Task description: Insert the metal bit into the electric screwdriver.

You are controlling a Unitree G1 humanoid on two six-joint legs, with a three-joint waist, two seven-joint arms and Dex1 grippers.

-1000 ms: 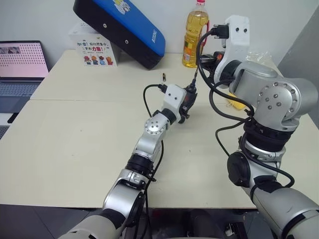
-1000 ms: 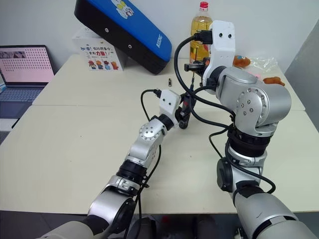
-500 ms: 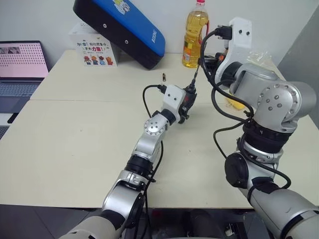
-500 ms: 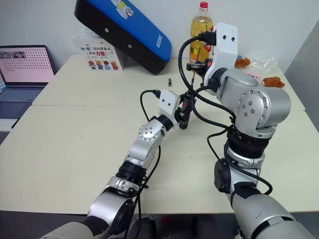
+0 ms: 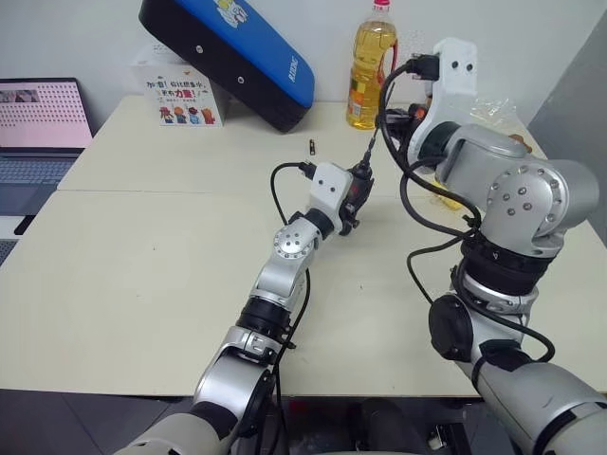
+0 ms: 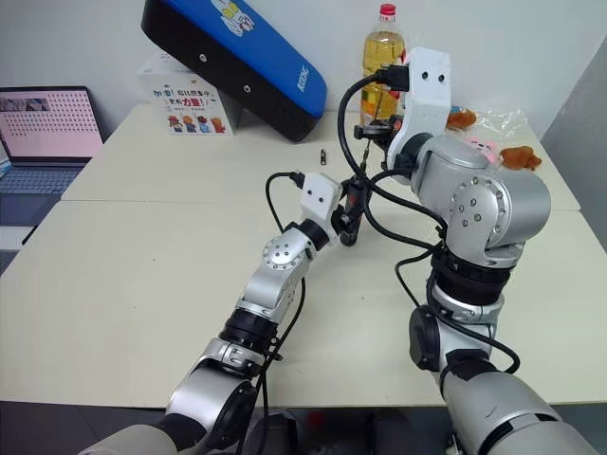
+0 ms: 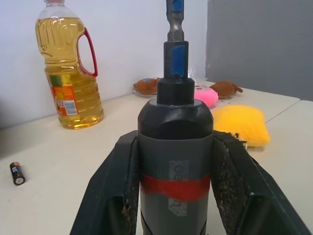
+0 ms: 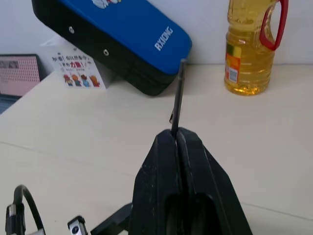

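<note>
The left gripper [image 7: 176, 196] is clamped around the electric screwdriver [image 7: 175, 161], one black finger [image 7: 115, 191] pressed to each side of the barrel at the red band, with the tool's narrow front end pointing up and away from the wrist. The metal bit [image 7: 175, 29] stands in line with that front end, its lower part sunk into the collar; in the left wrist view it looks bluish and runs out of sight above. Directly above the screwdriver, the right gripper [image 8: 178, 139] is pinched tight on the thin rod, which sticks out past its fingertips. Beyond the tool on the cream table [image 5: 142, 275] lie a small battery [image 7: 16, 173], a bottle of yellow oil [image 7: 68, 68], a yellow cushion [image 7: 242, 125] and some soft toys [image 7: 205, 93]. Farther off to the left sits a blue and black case [image 5: 228, 52].
</note>
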